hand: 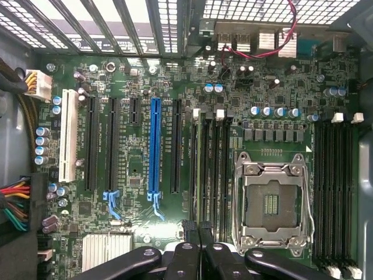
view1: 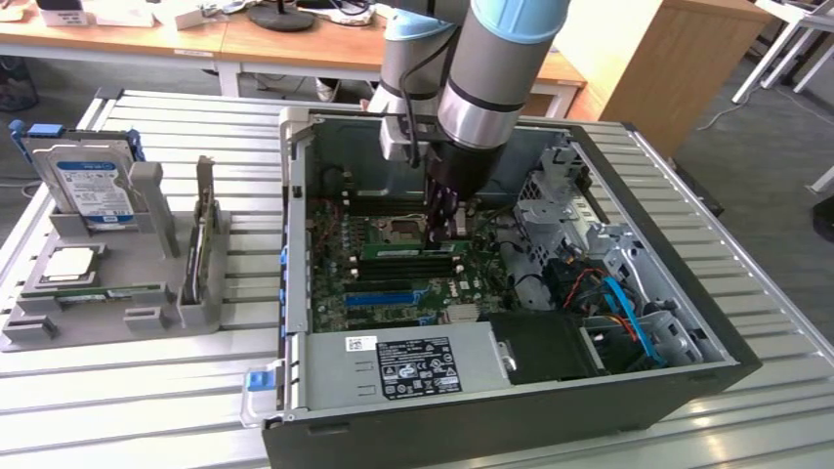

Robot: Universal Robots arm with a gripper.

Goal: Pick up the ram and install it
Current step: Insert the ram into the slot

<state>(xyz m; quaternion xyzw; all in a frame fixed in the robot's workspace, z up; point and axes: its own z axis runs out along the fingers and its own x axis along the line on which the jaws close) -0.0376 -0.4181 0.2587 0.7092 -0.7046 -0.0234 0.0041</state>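
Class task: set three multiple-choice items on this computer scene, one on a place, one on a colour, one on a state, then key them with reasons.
1. Where does the hard drive stand? A in the grey holder beside the case; B inside the case; C on the floor.
2. What colour is the slot between the black ones? A red; B blue; C yellow.
3. The processor socket is: A covered by a cooler; B holding a chip; C empty.
Key: 1 A, it stands upright in the holder; 2 B, plainly blue; 3 C, its bare contacts show.
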